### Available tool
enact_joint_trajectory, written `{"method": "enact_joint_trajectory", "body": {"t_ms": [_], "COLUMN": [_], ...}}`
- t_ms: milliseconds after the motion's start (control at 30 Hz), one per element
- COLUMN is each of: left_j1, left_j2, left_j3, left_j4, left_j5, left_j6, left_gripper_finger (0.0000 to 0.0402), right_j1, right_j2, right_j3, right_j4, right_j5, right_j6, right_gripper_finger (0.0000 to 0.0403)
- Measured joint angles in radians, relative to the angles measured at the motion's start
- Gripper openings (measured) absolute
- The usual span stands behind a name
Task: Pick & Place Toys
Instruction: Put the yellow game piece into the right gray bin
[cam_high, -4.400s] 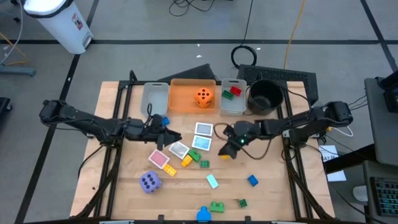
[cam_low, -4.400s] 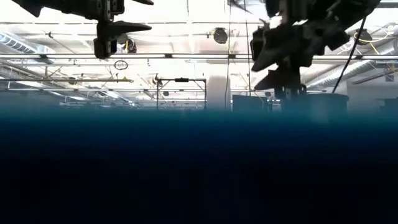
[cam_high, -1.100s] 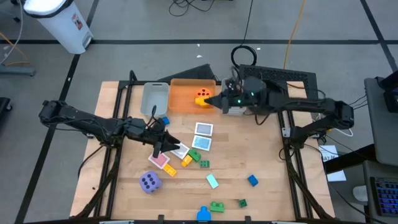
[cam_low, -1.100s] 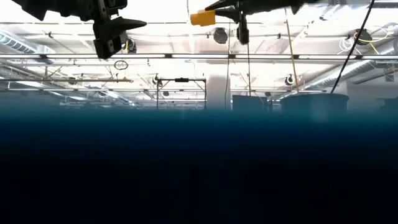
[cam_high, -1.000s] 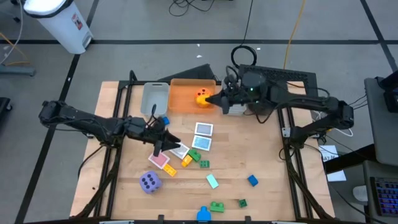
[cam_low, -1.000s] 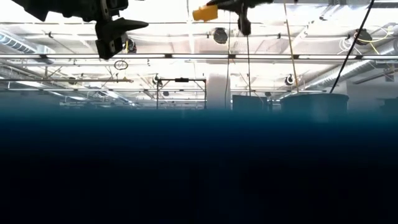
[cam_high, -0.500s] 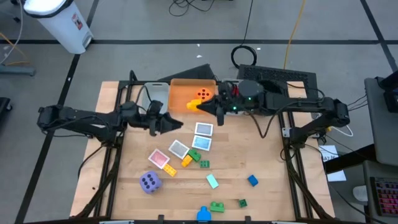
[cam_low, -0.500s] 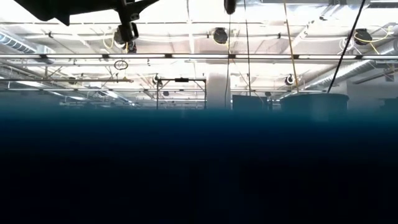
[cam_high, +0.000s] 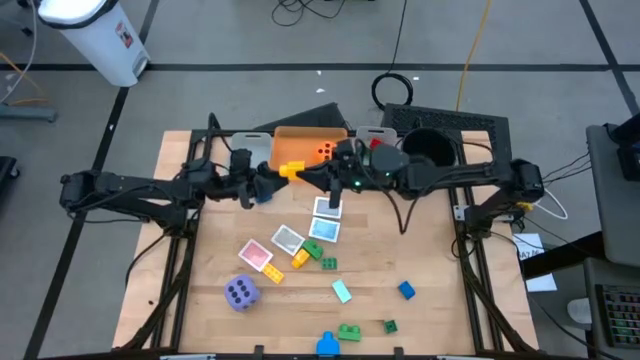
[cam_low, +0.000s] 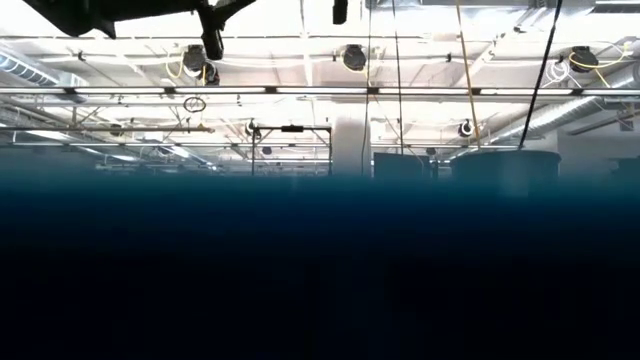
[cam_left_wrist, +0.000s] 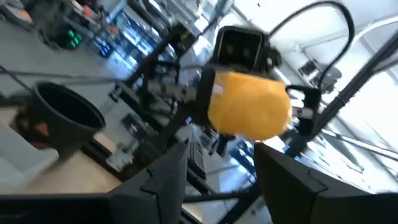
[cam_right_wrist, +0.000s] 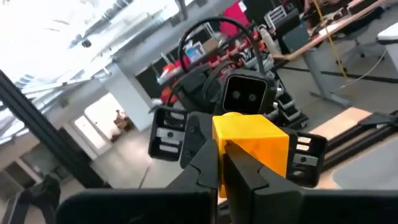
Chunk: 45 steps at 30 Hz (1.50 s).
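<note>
We are looking at a yellow brick (cam_high: 291, 169), which the right gripper (cam_high: 300, 172) is pinching between closed fingers above the front edge of the orange bin (cam_high: 300, 147). The right wrist view is showing the brick (cam_right_wrist: 250, 147) clamped at the fingertips, with the left arm's wrist facing it close behind. The left gripper (cam_high: 268, 185) is hanging just in front of the bin's near left corner, pointing at the brick; its fingers (cam_left_wrist: 168, 180) are standing apart with the brick (cam_left_wrist: 250, 104) beyond them, and they are holding nothing we can see. A blue piece (cam_high: 263, 194) is peeking out under that gripper, too covered for us to name.

Inside the bin, the orange die (cam_high: 324, 151) is showing much of its dotted face, the right arm covering the rest. Right of the bin, a red brick (cam_high: 378, 143) in the grey bin is half hidden by the same arm, and the black bowl (cam_high: 432, 147) is sitting further right. In front of the bin, picture cards (cam_high: 327, 208) are lying on the table (cam_high: 430, 300), with the purple die (cam_high: 241, 292) well toward the front. The low view is giving us only arm undersides at its top edge.
</note>
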Motion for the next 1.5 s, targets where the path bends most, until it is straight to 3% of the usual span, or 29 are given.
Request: {"method": "enact_joint_trajectory", "body": {"t_ms": [200, 867, 1133, 1500], "left_j1": [-0.001, 0.000, 0.000, 0.000], "left_j2": [0.000, 0.000, 0.000, 0.000], "left_j3": [0.000, 0.001, 0.001, 0.001], "left_j4": [0.023, 0.095, 0.094, 0.095], "left_j5": [-0.016, -0.018, -0.022, -0.020], "left_j6": [0.036, 0.096, 0.094, 0.095], "left_gripper_finger": [0.0189, 0.0188, 0.0131, 0.0132], "right_j1": [0.006, 0.008, 0.007, 0.007], "right_j2": [0.043, 0.059, 0.059, 0.059], "right_j3": [0.000, 0.000, 0.000, 0.000], "right_j4": [0.079, 0.082, 0.082, 0.082], "right_j5": [0.015, 0.044, 0.044, 0.039], "right_j6": [0.015, 0.007, 0.010, 0.006], "right_gripper_finger": [0.0000, 0.0000, 0.0000, 0.0018]}}
